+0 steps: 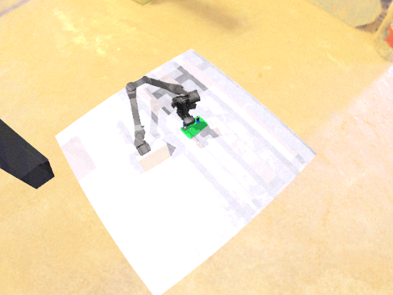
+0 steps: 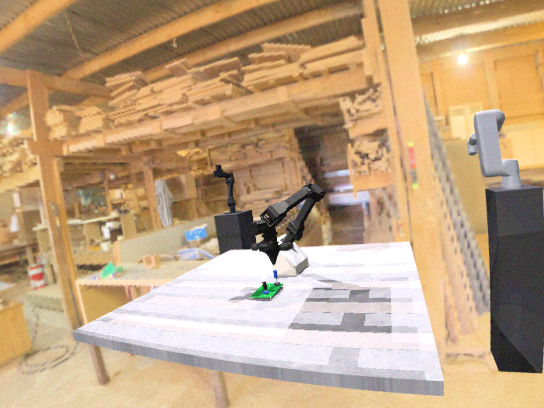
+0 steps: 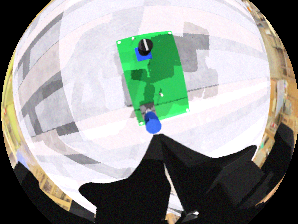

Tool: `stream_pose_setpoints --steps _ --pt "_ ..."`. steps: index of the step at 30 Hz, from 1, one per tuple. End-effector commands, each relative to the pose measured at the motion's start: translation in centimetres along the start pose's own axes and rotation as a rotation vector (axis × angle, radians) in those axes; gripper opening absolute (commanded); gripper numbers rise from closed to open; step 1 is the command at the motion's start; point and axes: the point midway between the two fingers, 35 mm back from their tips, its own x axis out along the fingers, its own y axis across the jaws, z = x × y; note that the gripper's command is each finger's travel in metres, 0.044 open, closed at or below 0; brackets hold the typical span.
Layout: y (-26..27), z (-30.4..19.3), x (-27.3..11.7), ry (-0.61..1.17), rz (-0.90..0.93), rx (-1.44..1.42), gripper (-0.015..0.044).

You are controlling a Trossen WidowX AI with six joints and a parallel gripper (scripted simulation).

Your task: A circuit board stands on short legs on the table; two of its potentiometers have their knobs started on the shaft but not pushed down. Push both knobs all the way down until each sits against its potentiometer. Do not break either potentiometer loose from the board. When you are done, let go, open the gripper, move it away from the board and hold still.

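My gripper (image 1: 189, 121) (image 2: 274, 262) (image 3: 157, 137), its fingers closed together on nothing, points down above a green circuit board (image 1: 191, 130) (image 2: 262, 294) (image 3: 169, 64) on a pale, streaked table (image 1: 144, 217) (image 2: 210, 327) (image 3: 90, 100). Just beyond my fingertips in the wrist view is a blue knob (image 2: 275, 274) (image 3: 153, 123), standing high over a grey potentiometer (image 2: 277, 283) (image 3: 147, 109) near the end of the board closest to me. Farther from my gripper, toward the board's other end, a black knob (image 1: 198, 118) (image 2: 264, 285) (image 3: 145, 47) with a pale line across its top stands over a blue potentiometer (image 1: 197, 122) (image 2: 266, 292) (image 3: 143, 56). Whether the black knob sits fully down, I cannot tell. Behind my gripper in the exterior view, my arm (image 1: 134, 108) (image 2: 290, 205) rises from a pale, slanted block (image 1: 155, 159) (image 2: 296, 262) on the same table.
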Motion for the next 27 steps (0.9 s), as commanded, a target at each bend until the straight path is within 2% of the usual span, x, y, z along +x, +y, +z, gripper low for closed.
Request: stream_pose_setpoints --steps 1,11,27 --pt "0.0 -0.1 0.6 0.007 0.006 0.007 0.0" --pt "0.0 -0.1 2.2 0.007 0.007 0.007 0.0" --pt "0.0 -0.1 2.2 0.007 0.008 0.007 0.0"
